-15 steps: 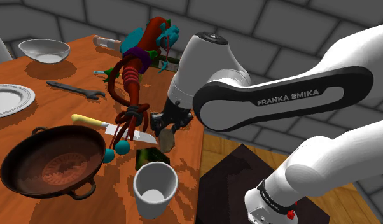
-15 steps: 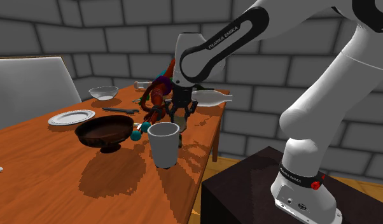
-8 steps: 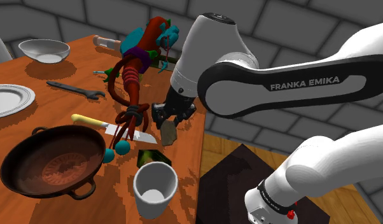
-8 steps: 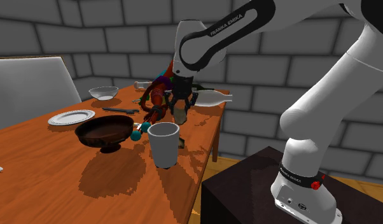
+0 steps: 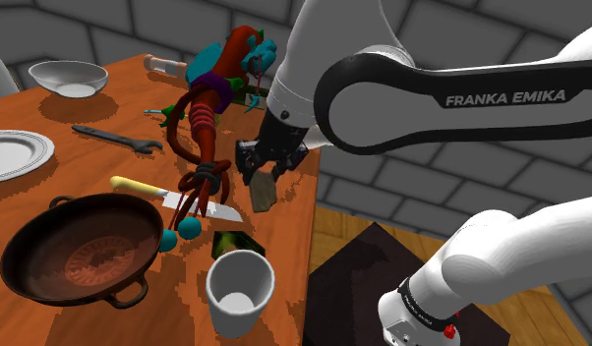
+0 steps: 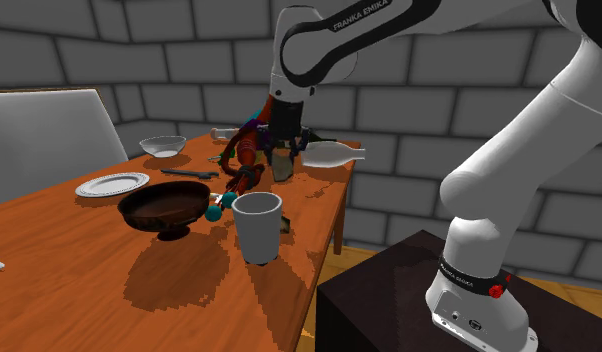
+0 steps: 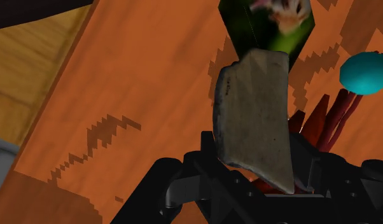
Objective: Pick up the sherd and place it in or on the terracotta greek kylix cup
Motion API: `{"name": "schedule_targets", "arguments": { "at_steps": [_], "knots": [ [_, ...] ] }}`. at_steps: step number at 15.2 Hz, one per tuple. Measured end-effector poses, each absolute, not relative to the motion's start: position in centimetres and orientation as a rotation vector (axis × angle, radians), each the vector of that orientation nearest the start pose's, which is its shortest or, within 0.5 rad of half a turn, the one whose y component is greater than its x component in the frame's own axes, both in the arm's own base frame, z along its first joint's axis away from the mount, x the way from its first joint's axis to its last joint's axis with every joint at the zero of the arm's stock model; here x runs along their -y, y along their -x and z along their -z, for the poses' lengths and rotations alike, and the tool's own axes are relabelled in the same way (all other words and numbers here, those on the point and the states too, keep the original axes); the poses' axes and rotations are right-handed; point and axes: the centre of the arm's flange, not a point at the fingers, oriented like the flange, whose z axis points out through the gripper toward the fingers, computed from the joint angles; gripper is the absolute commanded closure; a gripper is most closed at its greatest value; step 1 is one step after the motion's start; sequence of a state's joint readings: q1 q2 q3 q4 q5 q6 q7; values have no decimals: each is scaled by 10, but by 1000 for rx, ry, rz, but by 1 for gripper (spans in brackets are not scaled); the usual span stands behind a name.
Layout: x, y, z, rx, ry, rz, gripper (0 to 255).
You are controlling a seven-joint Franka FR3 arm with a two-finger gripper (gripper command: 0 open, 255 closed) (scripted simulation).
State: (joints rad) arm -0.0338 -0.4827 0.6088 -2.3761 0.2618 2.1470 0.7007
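In the shoulder view, the grey sherd [image 5: 262, 194] is being clasped by the gripper [image 5: 266, 172] above the table [image 5: 48, 108], well apart from the brown kylix [image 5: 78, 251]. In the second exterior view, it is being held higher than the white cup [image 6: 257, 225]. In the wrist view, it is being pinched between both fingers [image 7: 206, 159].

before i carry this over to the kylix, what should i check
1. Sherd clasped in the gripper: ok.
2. Sherd off the table: ok, it hangs above the wood in the shoulder view.
3. Kylix upright, bowl bare: ok.
4. Height enough to pass over the red toy and the yellow-handled knife lying between: cannot tell.
5. Grip firm, with most of the sherd jutting past the fingers: cannot tell.
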Motion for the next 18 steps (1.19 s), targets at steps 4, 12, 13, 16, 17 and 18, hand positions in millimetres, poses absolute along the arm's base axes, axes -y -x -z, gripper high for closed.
{"name": "schedule_targets", "arguments": {
  "at_steps": [4, 12, 13, 16, 17, 18],
  "knots": [
    [-265, -359, -506, -425, 3021, 270, 255],
    [-328, -373, -518, -422, 3024, 270, 255],
    [-340, -377, -519, -422, 3024, 270, 255],
    [-379, -386, -518, -421, 3024, 268, 255],
    [-391, -389, -519, -420, 3025, 267, 255],
    [-405, -393, -516, -417, 3024, 265, 255]
  ]
}}
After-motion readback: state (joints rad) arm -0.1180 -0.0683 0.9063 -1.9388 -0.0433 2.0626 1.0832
